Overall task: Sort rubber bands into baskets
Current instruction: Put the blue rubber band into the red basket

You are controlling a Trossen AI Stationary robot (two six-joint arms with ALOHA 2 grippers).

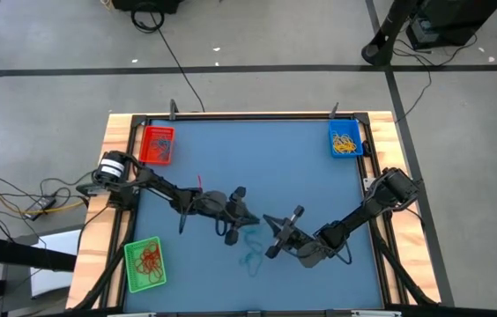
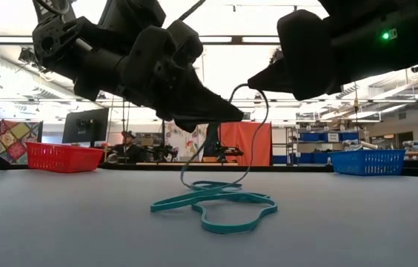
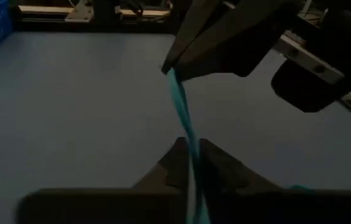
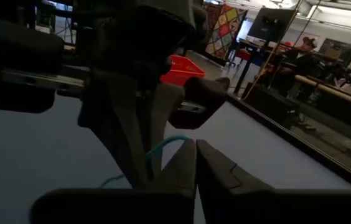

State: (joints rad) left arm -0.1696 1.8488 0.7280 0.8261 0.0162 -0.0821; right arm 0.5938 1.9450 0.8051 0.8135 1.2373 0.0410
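On the blue table (image 1: 231,150), teal rubber bands (image 2: 216,202) lie.

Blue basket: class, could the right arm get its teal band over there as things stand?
Probably not yet. The teal rubber band is pinched by both the left gripper and right gripper. The mat toward the blue basket looks free.
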